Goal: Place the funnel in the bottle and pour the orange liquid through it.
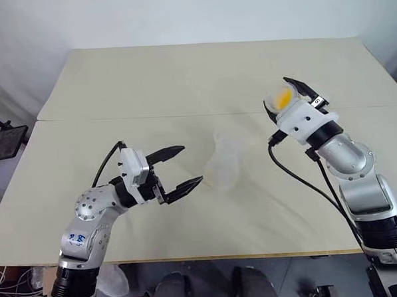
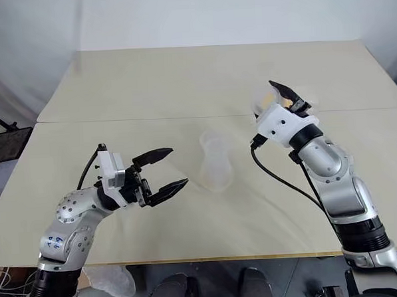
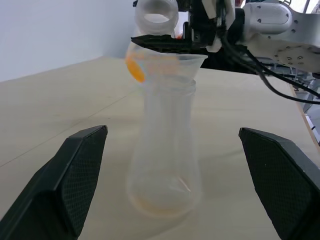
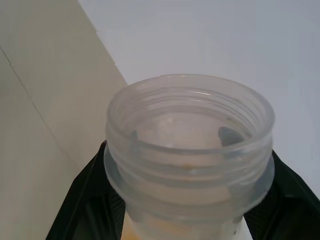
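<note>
The small clear flask-like bottle (image 1: 224, 164), a transparent funnel (image 3: 172, 62) seated in its neck, stands unsupported mid-table (image 1: 182, 89) between the spread left claw (image 1: 179, 168). The right claw (image 1: 295, 93) is clamped on a thick-rimmed clear container (image 4: 190, 150) of orange liquid (image 1: 283, 98); off-centre pouring may spill or topple the bottle.

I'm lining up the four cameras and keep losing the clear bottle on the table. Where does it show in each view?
Left eye view: the bottle stands mid-table, between the two grippers.
Right eye view: bottle mid-table, just right of centre.
Left wrist view: bottle upright between the left gripper's open fingers, the funnel in its neck.
Right wrist view: I cannot make it out.
Shared landmark: the right gripper, holding the container of orange liquid.
</note>
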Controlling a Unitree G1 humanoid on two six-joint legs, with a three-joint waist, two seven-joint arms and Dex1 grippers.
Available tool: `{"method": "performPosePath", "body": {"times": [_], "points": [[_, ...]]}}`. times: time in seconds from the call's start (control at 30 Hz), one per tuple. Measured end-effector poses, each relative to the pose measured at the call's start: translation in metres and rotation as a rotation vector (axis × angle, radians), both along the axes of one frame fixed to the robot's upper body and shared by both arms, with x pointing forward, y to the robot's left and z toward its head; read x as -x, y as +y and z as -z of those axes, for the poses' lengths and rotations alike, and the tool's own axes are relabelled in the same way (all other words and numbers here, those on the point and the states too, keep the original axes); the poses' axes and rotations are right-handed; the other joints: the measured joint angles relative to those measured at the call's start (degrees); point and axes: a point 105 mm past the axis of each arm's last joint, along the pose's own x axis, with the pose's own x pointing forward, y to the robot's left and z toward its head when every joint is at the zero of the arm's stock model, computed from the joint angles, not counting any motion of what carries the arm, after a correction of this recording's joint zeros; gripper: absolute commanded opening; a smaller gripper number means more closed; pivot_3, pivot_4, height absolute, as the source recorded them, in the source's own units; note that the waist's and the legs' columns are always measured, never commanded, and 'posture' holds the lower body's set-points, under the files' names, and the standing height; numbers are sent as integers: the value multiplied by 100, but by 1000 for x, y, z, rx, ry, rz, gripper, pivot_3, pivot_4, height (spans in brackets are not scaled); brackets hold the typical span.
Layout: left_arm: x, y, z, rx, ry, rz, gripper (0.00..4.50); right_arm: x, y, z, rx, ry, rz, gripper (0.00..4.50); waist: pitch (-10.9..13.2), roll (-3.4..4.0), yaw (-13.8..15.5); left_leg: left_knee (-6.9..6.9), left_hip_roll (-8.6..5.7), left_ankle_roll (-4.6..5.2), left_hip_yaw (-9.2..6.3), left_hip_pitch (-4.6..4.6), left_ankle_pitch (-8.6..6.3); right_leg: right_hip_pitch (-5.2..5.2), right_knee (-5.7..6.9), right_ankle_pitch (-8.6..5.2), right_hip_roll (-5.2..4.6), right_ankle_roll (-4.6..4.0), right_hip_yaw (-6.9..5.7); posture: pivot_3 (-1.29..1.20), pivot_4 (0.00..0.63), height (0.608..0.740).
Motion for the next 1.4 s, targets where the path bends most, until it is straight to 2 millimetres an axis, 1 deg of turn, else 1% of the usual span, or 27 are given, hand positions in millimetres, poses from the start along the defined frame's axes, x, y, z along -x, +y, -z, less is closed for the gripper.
{"method": "performPosePath", "body": {"times": [0.07,0.13,0.4,0.8,1.2,1.4], "points": [[0,-2,0,4,-1,6,4500,4,7,-5,54,-70,-19,2476,0,0,-12,-1,1,-1,-2,0,1,0,0,0,1,0,-3,0,150,740],[0,-2,0,5,-5,4,4500,6,11,-6,86,-103,-29,2476,0,0,-14,-1,1,-2,-2,0,1,0,0,0,1,0,-3,0,150,740],[-3,0,3,2,2,-8,4500,11,26,-1,146,-149,-81,2476,0,-1,-11,-1,2,-1,-3,0,1,0,1,0,0,0,-3,0,150,740],[-4,-2,2,15,-6,-13,4500,16,35,3,276,-220,-91,2476,0,-1,-14,-1,3,-1,-3,0,1,1,0,0,0,0,-3,0,150,740],[-3,1,6,14,5,-26,4500,20,44,-5,370,-329,-110,2476,0,-1,-18,-1,4,-2,-4,0,1,1,0,0,0,0,-3,0,150,740],[-2,3,8,14,12,-39,4500,21,46,-3,406,-364,-115,2476,1,-1,-15,-1,4,-1,-5,0,1,1,0,0,0,0,-3,0,150,740]]}}
